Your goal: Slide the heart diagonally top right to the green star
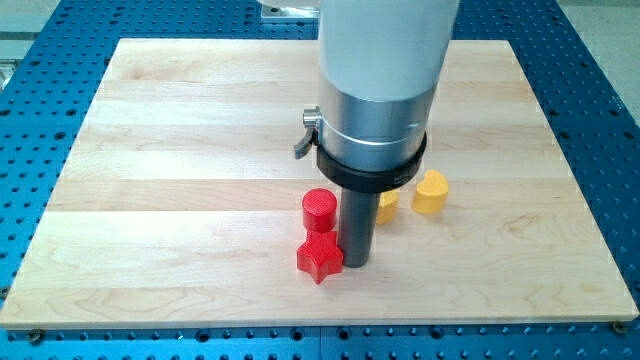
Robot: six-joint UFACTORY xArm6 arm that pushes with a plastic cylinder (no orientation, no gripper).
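Note:
A yellow heart (431, 192) lies on the wooden board (180, 150), right of centre. My tip (356, 263) rests on the board just right of a red star (319, 257), touching or nearly touching it. The heart is up and to the right of the tip, well apart from it. No green star shows; the wide arm body hides the middle of the board above the rod.
A red cylinder (319, 210) stands just above the red star, left of the rod. Another yellow block (388, 206) is partly hidden behind the rod, left of the heart. The grey arm housing (375, 120) covers the upper middle.

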